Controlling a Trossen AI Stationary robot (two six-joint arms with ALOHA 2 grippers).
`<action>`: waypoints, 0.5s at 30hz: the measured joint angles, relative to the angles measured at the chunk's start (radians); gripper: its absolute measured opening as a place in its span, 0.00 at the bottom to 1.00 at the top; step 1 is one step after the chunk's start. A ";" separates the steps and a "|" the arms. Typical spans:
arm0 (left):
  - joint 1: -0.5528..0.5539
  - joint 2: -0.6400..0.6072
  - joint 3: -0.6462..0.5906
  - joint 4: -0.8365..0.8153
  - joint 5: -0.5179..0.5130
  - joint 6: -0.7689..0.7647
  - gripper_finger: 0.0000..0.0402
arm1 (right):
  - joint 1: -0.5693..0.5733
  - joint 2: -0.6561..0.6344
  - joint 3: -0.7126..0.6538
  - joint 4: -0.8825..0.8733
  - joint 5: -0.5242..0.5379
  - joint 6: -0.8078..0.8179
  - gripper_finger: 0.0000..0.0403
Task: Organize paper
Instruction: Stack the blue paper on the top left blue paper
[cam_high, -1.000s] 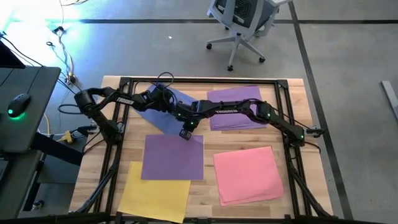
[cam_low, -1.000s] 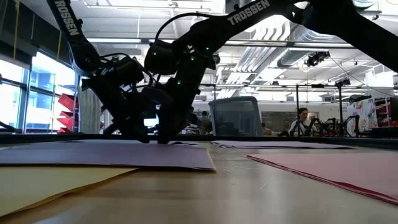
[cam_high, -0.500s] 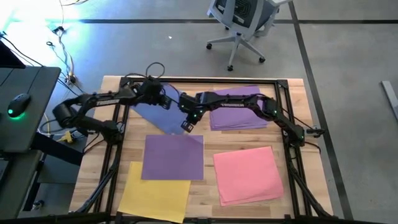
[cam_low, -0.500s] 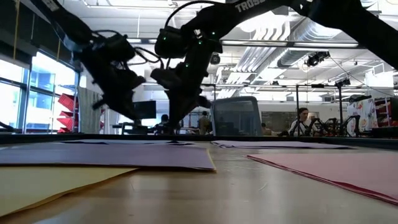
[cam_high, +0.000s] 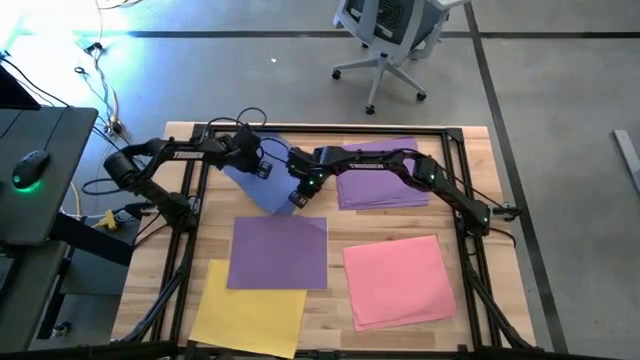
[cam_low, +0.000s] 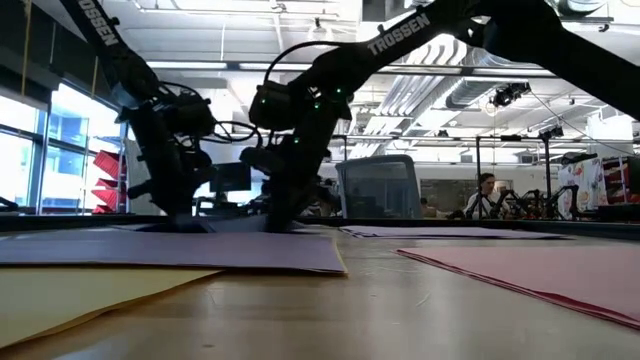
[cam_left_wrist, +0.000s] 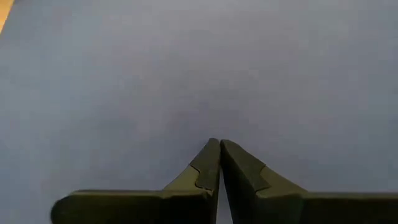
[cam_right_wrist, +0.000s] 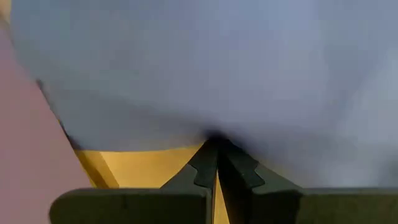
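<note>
Near edge: a plain yellow rectangular paper sheet (cam_high: 249, 316) lies at the near left corner of the pale wooden table (cam_high: 330, 332), its far edge tucked under a flat purple sheet (cam_high: 279, 252)
Near right: a stack of thin pink rectangular sheets (cam_high: 398, 278) lies apart from the others, slightly fanned
Middle: my right gripper (cam_high: 298, 199) is pressed down on the near corner of the thin periwinkle blue paper sheet (cam_high: 263, 186), fingers fully together, tips on the sheet's edge with bare table wood showing just past it; I cannot tell whether the edge is pinched or only pinned
Farther left: my left gripper (cam_high: 262, 169) rests tip-down on the middle of the same blue sheet, fingers closed on nothing, only touching its surface
Far right: a stack of purple sheets (cam_high: 381, 172) lies flat under my right arm
Step in hand: I judge I am shifting the skewed blue sheet, which lies turned out of line with the rest
Next move: probably both tips sliding together with light, even pressure so the sheet turns square without buckling
</note>
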 joint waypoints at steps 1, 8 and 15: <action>-0.005 -0.007 0.000 -0.003 0.007 -0.023 0.00 | 0.001 0.000 0.001 -0.003 0.005 -0.011 0.00; -0.012 -0.035 0.003 -0.029 0.007 -0.052 0.00 | -0.008 -0.044 -0.002 -0.123 0.013 -0.048 0.00; -0.012 -0.034 0.004 -0.043 -0.014 -0.060 0.00 | -0.010 -0.088 0.001 -0.270 0.013 -0.040 0.00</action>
